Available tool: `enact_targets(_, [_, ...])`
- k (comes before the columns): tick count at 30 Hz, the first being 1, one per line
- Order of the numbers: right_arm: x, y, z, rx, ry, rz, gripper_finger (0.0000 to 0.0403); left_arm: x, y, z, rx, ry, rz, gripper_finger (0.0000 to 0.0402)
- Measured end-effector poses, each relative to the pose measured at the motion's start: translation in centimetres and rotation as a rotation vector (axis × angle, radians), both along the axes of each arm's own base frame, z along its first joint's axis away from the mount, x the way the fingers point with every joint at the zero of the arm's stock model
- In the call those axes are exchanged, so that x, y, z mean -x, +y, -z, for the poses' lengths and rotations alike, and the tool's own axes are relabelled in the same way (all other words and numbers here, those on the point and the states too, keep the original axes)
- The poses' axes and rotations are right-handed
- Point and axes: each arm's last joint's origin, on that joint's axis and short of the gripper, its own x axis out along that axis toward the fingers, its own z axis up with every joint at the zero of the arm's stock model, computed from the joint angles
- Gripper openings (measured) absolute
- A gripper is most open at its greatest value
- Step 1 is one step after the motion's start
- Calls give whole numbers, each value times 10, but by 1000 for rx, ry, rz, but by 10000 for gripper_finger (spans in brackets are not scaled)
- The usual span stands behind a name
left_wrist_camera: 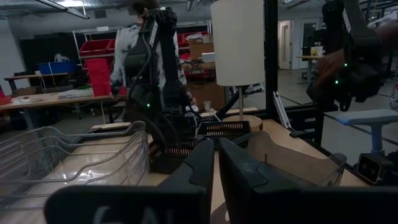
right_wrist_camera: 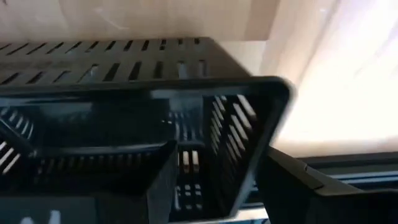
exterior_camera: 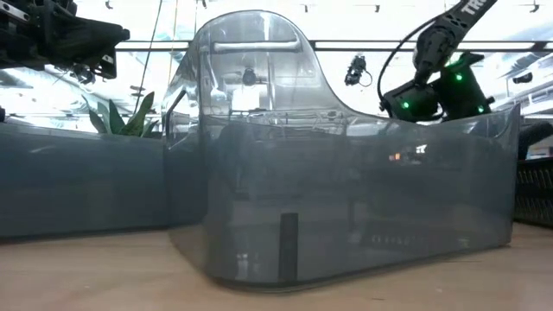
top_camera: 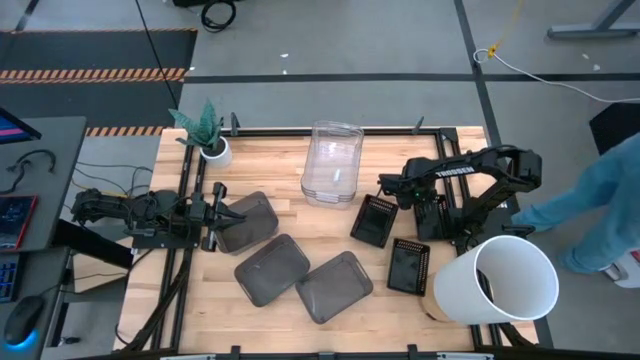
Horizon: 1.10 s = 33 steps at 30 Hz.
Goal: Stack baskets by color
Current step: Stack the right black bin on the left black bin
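Observation:
Three black perforated baskets (top_camera: 375,220) (top_camera: 408,265) lie flat on the table's right half. My right gripper (top_camera: 390,198) points steeply down over the rightmost one, open. In the right wrist view its fingers (right_wrist_camera: 221,180) stand on either side of that basket's end wall (right_wrist_camera: 249,124), one inside and one outside. Three smoky grey baskets (top_camera: 247,222) (top_camera: 272,268) (top_camera: 335,285) lie on the table in the middle. The clear baskets (top_camera: 333,163) stand nested at the far middle. My left gripper (top_camera: 218,211) waits shut and level at the table's left, beside the leftmost grey basket.
A lamp with a large white shade stands at the near right, close to the nearest black basket. A small white plant pot (top_camera: 214,151) stands at the far left. A person in blue (top_camera: 600,210) is beyond the table's right edge.

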Motion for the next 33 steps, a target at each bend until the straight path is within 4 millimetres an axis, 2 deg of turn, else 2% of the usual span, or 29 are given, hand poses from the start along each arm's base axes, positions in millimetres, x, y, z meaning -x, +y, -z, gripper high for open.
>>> enact_targets(11, [-8,3,-2,15,-49,-7,205,0,0,0,0,0,0,36])
enact_targets(23, [-6,4,-10,1,-91,-6,199,0,0,0,0,0,0,27])
enact_targets(30, [-12,2,-2,29,-190,-10,196,0,0,0,0,0,0,34])
enact_targets(33, [-13,1,-1,63,-193,-31,182,0,0,0,0,0,0,32])
